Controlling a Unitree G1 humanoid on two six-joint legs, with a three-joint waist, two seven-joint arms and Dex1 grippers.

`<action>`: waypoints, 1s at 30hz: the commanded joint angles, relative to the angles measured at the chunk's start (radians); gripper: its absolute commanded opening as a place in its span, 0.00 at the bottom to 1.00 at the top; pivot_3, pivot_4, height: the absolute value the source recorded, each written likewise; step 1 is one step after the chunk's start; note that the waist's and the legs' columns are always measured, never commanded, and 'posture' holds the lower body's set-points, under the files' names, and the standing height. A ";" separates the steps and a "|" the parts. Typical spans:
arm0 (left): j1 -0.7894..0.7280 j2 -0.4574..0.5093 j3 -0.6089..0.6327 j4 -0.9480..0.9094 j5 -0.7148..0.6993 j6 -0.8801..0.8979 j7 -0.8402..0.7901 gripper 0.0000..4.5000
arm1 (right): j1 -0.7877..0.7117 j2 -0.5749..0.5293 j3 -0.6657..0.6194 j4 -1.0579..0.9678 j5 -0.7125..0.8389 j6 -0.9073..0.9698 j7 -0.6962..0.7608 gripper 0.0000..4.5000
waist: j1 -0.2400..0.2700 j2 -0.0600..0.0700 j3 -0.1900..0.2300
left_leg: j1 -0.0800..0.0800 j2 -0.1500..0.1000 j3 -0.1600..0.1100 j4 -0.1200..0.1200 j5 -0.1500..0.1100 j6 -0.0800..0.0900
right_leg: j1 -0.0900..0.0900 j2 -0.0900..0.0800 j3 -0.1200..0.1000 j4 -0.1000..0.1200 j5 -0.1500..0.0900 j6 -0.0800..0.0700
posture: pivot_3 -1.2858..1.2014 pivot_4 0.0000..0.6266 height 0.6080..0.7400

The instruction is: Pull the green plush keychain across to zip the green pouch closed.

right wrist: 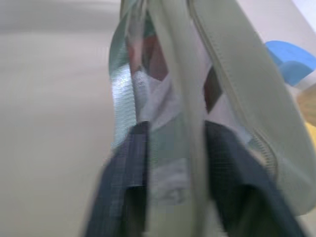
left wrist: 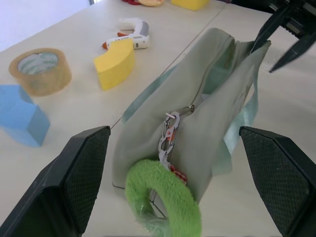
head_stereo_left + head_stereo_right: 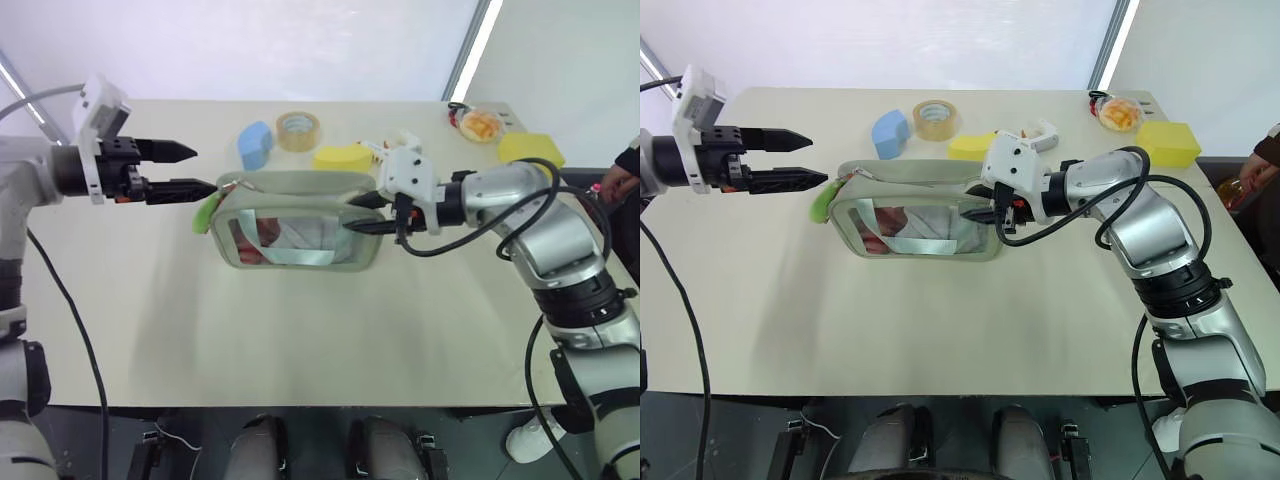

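Green plush keychain (image 2: 163, 197) lies closest to the left wrist camera, a fuzzy lime ring hanging from a metal clip on the zipper pull at the left end of the green pouch (image 3: 300, 232), centre of the head views. It sits between the spread fingers of the left end effector (image 3: 185, 170), which is released and touches nothing. Judgement: the jaws are lined up on the ring so that a closing motion would capture it before the pull across.

The right end effector (image 3: 362, 213) is at the opposite, right end of the pouch, its two fingers straddling the edge of the fabric. Whether they are actually clamped on it cannot be told; the jaws appear partly parted. Judgement: this end is being braced so the pouch does not slide when the zipper is drawn.

The pouch stands on its long edge. Its clear front window shows red and light-blue contents.

Behind it on the worktop (image 3: 300, 340), toward the upper part of the frame: a blue sponge (image 3: 256, 144), a roll of tape (image 3: 298, 130), a yellow sponge (image 3: 342, 157) and a small white glue gun (image 2: 129, 30). At upper right, a second yellow sponge (image 3: 531, 148).
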 commanded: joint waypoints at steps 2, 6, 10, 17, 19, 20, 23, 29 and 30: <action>-0.033 0.043 0.025 0.063 0.036 -0.051 0.007 1.00 | -0.031 -0.051 -0.098 -0.075 0.039 0.061 0.007 0.58 | 0.001 0.000 0.000 | 0.000 0.000 0.000 0.000 0.000 0.000 | 0.000 0.000 0.000 0.000 0.000 0.000 | 0.52 0.24 1.00; -0.025 0.088 0.030 0.126 0.073 -0.095 -0.007 1.00 | 0.006 -0.106 -0.150 -0.137 0.073 0.126 0.004 0.58 | 0.002 0.000 0.000 | 0.000 0.000 0.000 0.000 0.000 0.000 | 0.000 0.000 0.000 0.000 0.000 0.000 | 0.52 0.24 1.00; -0.014 0.100 0.023 0.167 0.088 -0.124 -0.021 1.00 | 0.063 -0.106 -0.148 -0.148 0.066 0.128 -0.019 0.58 | 0.002 0.000 0.000 | 0.001 0.000 0.000 0.000 0.000 0.000 | 0.001 0.000 0.000 -0.001 0.000 0.000 | 0.52 0.24 1.00; 0.048 0.086 0.015 0.085 0.067 -0.086 -0.038 1.00 | 0.074 -0.018 -0.112 -0.116 0.055 0.132 -0.069 0.18 | 0.000 0.000 0.000 | 0.000 0.000 0.000 -0.001 0.000 0.000 | 0.000 0.000 0.000 0.000 0.000 0.000 | 0.52 0.24 1.00; 0.093 0.094 0.018 0.042 0.059 -0.072 -0.049 1.00 | 0.074 -0.012 -0.110 -0.112 0.056 0.131 -0.073 0.01 | 0.000 0.000 0.000 | 0.000 0.000 0.001 -0.001 0.000 0.000 | 0.000 0.000 0.000 0.000 0.000 0.000 | 0.52 0.24 1.00; 0.117 0.097 0.019 0.019 0.059 -0.071 -0.053 1.00 | 0.074 -0.011 -0.110 -0.112 0.056 0.131 -0.074 0.01 | 0.000 0.000 0.000 | 0.001 0.000 0.000 -0.001 0.000 0.000 | 0.000 0.000 0.000 0.000 0.000 0.000 | 0.52 0.24 1.00; 0.192 0.077 0.025 -0.053 0.050 -0.061 -0.027 1.00 | 0.072 -0.006 -0.112 -0.111 0.060 0.132 -0.076 0.01 | 0.000 0.000 0.000 | 0.001 0.000 0.000 -0.001 0.000 0.000 | 0.000 0.000 0.000 0.000 0.000 0.000 | 0.52 0.24 1.00; 0.248 0.031 0.007 -0.097 0.075 -0.094 0.032 1.00 | 0.067 -0.002 -0.108 -0.115 0.058 0.134 -0.081 0.01 | 0.001 0.000 0.000 | 0.001 0.000 0.000 -0.001 0.000 0.000 | 0.001 0.000 0.000 0.000 0.000 0.000 | 0.52 0.24 1.00; 0.245 0.026 0.006 -0.094 0.072 -0.094 0.034 1.00 | 0.065 0.001 -0.108 -0.116 0.061 0.137 -0.082 0.01 | 0.001 0.000 0.000 | 0.001 0.000 0.000 -0.001 0.000 0.000 | 0.001 0.000 0.000 0.000 0.000 0.000 | 0.52 0.24 1.00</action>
